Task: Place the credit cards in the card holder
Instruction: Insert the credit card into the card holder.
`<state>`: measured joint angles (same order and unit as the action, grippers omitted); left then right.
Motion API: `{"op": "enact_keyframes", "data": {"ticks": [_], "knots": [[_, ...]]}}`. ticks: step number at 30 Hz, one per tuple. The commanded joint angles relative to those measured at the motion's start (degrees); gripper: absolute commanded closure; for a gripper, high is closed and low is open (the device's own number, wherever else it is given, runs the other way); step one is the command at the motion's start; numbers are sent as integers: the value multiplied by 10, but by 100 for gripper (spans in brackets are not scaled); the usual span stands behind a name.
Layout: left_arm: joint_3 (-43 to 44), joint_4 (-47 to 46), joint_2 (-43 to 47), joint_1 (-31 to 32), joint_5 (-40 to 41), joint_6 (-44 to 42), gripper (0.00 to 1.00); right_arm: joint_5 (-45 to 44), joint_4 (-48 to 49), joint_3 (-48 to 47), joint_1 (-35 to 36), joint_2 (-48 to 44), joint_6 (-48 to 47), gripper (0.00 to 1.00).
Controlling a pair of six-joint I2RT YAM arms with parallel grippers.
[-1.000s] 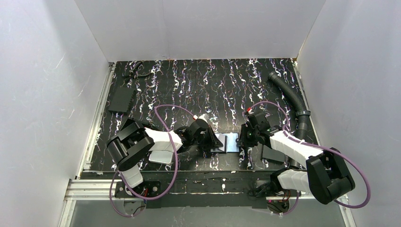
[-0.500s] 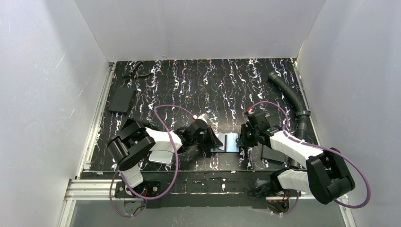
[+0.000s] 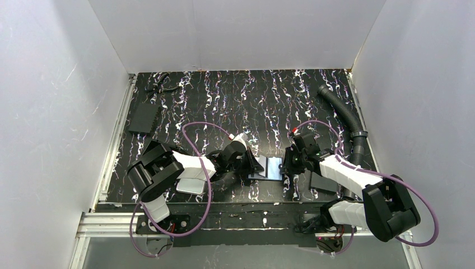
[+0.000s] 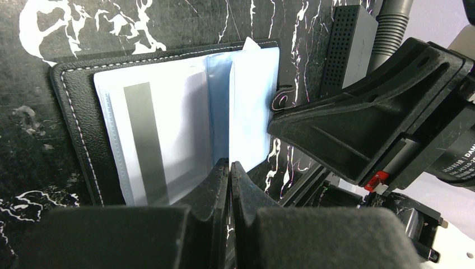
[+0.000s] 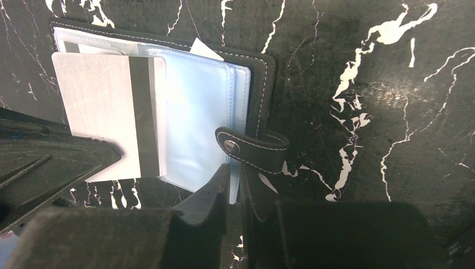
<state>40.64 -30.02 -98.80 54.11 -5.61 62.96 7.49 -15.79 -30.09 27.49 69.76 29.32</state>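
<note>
The card holder lies open on the black marbled table between my two grippers, its bluish clear pockets facing up and its snap tab at its right side. A grey-silver credit card with a dark stripe lies over the left pockets, its lower end sticking out past the holder's edge; it also shows in the left wrist view. My left gripper is shut on the card's edge. My right gripper is shut on the edge of a clear pocket sheet, just under the snap tab.
A white rounded slab lies under the left arm. Flat black plates lie at the far left and by the right arm. A grey ribbed hose runs along the right edge. A black clip-like tool lies at the back left.
My left gripper has hardly moved, and the card still lies over the open holder. The right gripper has hardly moved.
</note>
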Motion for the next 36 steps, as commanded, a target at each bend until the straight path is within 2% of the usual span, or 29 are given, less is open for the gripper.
{"op": "enact_keyframes", "data": {"ticks": [1,5,12,21,24,29,32,36], "knots": [[-11,-13,-4,-4,8,4,100,13,12,9,2,5,-4,80],[-27,-43,-5,-4,-1,23,100,16,15,12,2,3,-1,80],[-3,-36,-30,-4,-42,30,100,18,16,12,2,1,0,80],[41,63,-35,-3,-46,15,62,20,15,15,2,-7,0,80],[58,96,-33,2,-37,2,45,23,17,16,2,-5,0,80],[116,224,-26,15,4,-45,28,22,16,14,2,-8,-1,80],[167,310,-40,19,30,-74,26,23,17,16,2,-8,-2,81],[212,364,-62,31,38,-92,33,23,19,18,2,-8,-1,81]]}}
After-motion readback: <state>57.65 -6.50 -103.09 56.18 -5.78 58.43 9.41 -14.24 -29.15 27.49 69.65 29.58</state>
